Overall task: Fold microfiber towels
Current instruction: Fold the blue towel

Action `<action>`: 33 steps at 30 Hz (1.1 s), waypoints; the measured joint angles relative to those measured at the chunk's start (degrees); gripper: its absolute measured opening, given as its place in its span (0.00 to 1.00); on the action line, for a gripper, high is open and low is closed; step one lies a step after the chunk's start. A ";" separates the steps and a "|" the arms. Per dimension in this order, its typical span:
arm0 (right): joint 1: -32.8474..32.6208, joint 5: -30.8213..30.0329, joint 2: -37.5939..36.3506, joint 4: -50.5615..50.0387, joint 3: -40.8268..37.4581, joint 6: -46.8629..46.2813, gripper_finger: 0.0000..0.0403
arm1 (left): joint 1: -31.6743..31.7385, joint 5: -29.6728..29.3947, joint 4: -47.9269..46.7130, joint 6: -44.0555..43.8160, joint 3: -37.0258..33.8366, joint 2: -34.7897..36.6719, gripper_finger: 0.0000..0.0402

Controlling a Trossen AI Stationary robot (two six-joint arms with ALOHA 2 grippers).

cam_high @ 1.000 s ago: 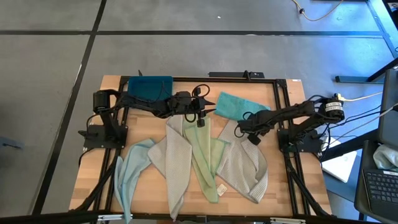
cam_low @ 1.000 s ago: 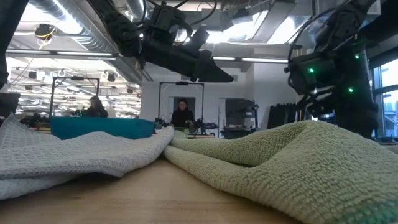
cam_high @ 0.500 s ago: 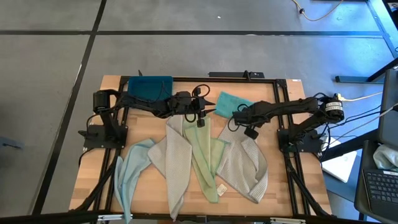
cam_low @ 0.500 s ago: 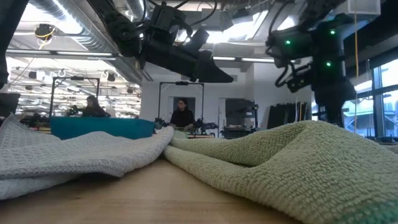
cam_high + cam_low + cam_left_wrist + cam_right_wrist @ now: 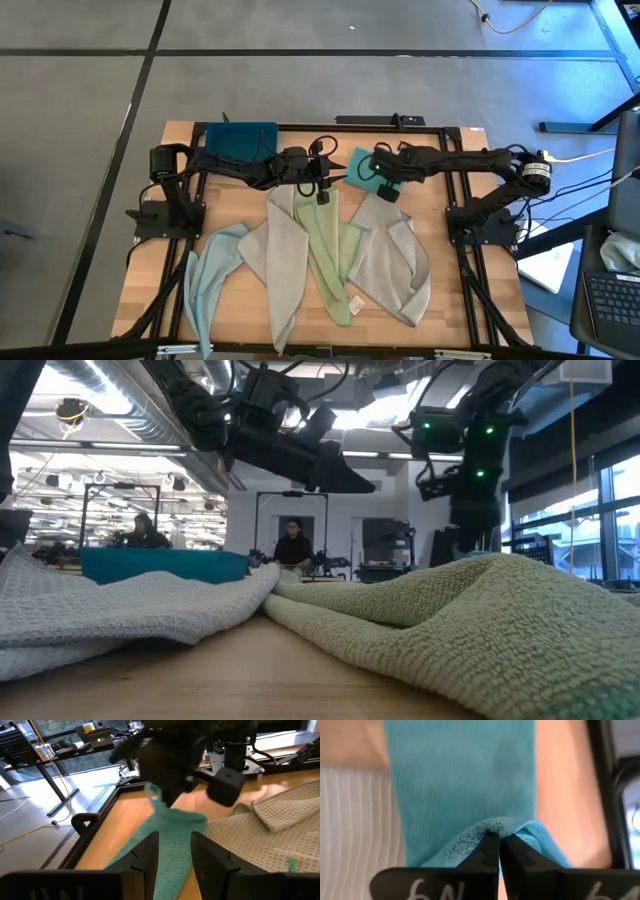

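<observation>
The teal towel (image 5: 357, 163) lies at the table's far middle, partly under my right arm; it also shows in the left wrist view (image 5: 170, 840). My right gripper (image 5: 364, 170) is shut on it and raised above the table. My left gripper (image 5: 336, 181) hovers open just left of it, its fingers (image 5: 150, 852) apart over the teal cloth, touching nothing. A pale blue towel (image 5: 205, 275), a grey towel (image 5: 280, 255), a pale green towel (image 5: 330, 250) and a second grey towel (image 5: 395, 260) lie crumpled across the near half. My right gripper pinches a bunched edge of the teal towel (image 5: 492, 826) between its two fingertips; how many layers, I cannot tell. The held end (image 5: 153, 793) is lifted. The cloth runs down from it, and the towel's lower part (image 5: 175, 827) lies on the table.
A dark blue tray (image 5: 240, 138) stands at the far left corner. A black frame (image 5: 445, 170) runs around the table. In the low view the pale green towel (image 5: 450, 620) and a grey towel (image 5: 100, 610) fill the foreground; people sit in the room behind.
My right gripper has gone toward the table's left and far edges and risen, shut on the teal towel. The held end has been drawn over the rest, so less teal cloth lies spread out.
</observation>
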State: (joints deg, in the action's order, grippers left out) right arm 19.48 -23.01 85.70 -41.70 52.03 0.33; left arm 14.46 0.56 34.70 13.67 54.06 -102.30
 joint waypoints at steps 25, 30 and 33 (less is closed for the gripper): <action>5.91 6.87 21.93 11.07 18.79 13.75 0.02 | 0.00 0.00 -1.79 0.01 0.00 0.00 0.26; 5.09 10.85 22.75 7.90 17.09 15.00 0.02 | 0.00 -0.01 -2.47 0.01 0.00 0.00 0.26; 4.19 10.39 22.75 8.20 17.02 15.16 0.02 | 0.00 -0.01 -2.49 -0.01 0.00 0.00 0.26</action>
State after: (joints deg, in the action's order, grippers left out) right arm 23.67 -12.62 108.44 -33.50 69.05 15.50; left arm 14.46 0.56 32.21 13.66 54.06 -102.30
